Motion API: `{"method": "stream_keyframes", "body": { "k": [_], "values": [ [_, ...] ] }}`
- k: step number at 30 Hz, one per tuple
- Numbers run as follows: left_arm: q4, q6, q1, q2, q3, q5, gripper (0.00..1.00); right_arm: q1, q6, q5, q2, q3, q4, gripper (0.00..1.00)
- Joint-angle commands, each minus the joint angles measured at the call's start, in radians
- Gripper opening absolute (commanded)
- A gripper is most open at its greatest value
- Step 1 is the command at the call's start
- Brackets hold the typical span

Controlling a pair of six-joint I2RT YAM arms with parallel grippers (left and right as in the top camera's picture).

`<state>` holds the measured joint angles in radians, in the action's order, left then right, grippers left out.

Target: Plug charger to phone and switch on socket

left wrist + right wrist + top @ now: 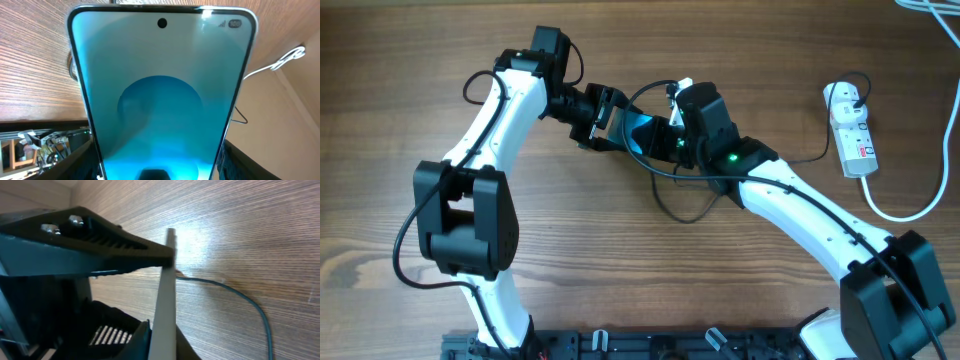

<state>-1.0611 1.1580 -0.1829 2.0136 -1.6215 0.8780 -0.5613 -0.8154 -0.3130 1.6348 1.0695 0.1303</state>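
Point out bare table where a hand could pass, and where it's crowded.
Free: the table left of the left arm; the front middle between it and the right arm; the back stretch between the phone and power strip. Crowded: the centre, with phone, both arms and black cable loop; the right edge, with the white cord.

table (620, 280): wood-grain | wall (280, 125): beige | light: glare on tabletop
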Motion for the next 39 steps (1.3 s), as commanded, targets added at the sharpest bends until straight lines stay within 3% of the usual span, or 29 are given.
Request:
{"method": "stream_keyframes", "body": {
  "k": [1, 4, 8, 13, 16, 23, 31, 34, 39],
  "values": [
    [-0.001, 0.006, -0.005, -0.032, -0.023, 0.010, 0.04, -0.002, 0.000, -0.001, 0.011, 0.017, -0.013, 0.04],
    [-0.001, 0.006, -0.005, -0.032, -0.023, 0.010, 0.05, -0.002, -0.008, -0.005, 0.011, 0.017, -0.013, 0.04],
    [-0.001, 0.006, -0.005, -0.032, -0.023, 0.010, 0.25, -0.002, -0.030, -0.005, 0.011, 0.017, -0.018, 0.04],
    [-0.001, 0.006, -0.005, -0.032, -0.023, 0.010, 0.65, -0.002, -0.031, -0.016, 0.011, 0.017, -0.018, 0.04],
    [-0.001, 0.006, -0.005, -0.032, -0.023, 0.011, 0.98, -0.002, -0.030, -0.021, 0.011, 0.017, -0.018, 0.04],
    [0.003, -0.002, 0.003, -0.032, -0.023, 0.011, 1.00, 0.007, -0.034, -0.024, 0.011, 0.017, -0.018, 0.04],
    [0.064, -0.426, 0.120, -0.032, -0.023, 0.161, 1.00, 0.169, -0.106, -0.189, -0.080, 0.017, -0.010, 0.04],
    [0.086, -0.547, 0.161, -0.032, -0.023, 0.287, 1.00, 0.254, -0.209, -0.341, -0.088, 0.017, -0.032, 0.04],
    [0.136, -0.552, 0.166, -0.032, -0.023, 0.316, 1.00, 0.277, -0.490, -0.348, -0.087, 0.017, -0.183, 0.04]
  ]
}}
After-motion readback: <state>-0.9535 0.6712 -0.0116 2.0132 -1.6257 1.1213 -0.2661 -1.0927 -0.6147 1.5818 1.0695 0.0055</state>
